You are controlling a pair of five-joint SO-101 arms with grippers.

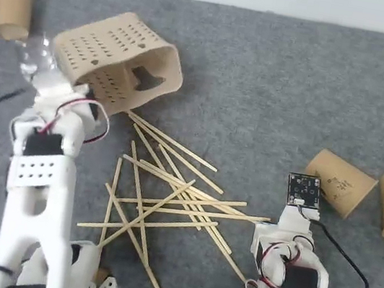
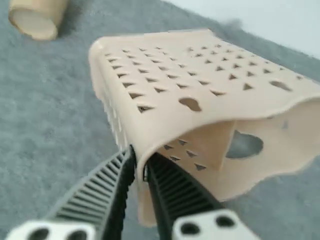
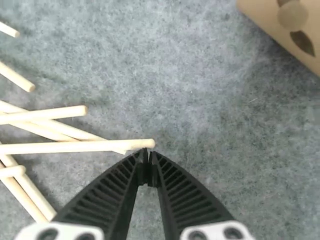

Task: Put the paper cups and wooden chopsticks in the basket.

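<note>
**Basket on its side, pinched by the left gripper**

We see the basket [image 1: 126,53] at about 10 o'clock on the grey mat [image 1: 276,77], tipped over with its opening facing 4 o'clock. The left gripper [image 2: 140,160] is clamped on the basket's perforated wall at the rim, one finger inside and one outside.

The wooden chopsticks [image 1: 169,199] lie crisscrossed on the mat from the centre toward 6 o'clock, outside the basket. One paper cup [image 1: 11,6] lies beyond the basket at 10 o'clock. Two more paper cups [image 1: 339,183] lie side by side on the mat at 3 o'clock.

The right gripper [image 3: 147,160] has its fingers pressed together on nothing. Its tips sit just beside the end of one chopstick [image 3: 75,146].
</note>
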